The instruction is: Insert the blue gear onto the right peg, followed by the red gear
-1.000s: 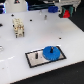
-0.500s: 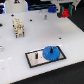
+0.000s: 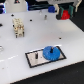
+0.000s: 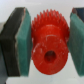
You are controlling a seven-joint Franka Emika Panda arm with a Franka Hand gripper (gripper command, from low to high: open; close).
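Blue gear (image 3: 49, 52) is already sitting on the plate (image 3: 31, 59), seemingly over the right peg, with the peg's dark tip showing through its centre hole; a shorter dark pin (image 3: 36, 55) stands just beside it toward the exterior view's left. So we judge step one done and the red gear step in hand. In the wrist view the gripper (image 4: 45, 42) is closed onto the red gear (image 4: 48, 41), teal pads (image 4: 24, 40) pressing it from both sides, centre hole facing the camera. In the exterior view the red gear (image 3: 64, 14) is up near the top, well apart from the plate. Next we'd expect a carry over the blue gear, hole lined up with the peg, then a straight lowering before letting go.
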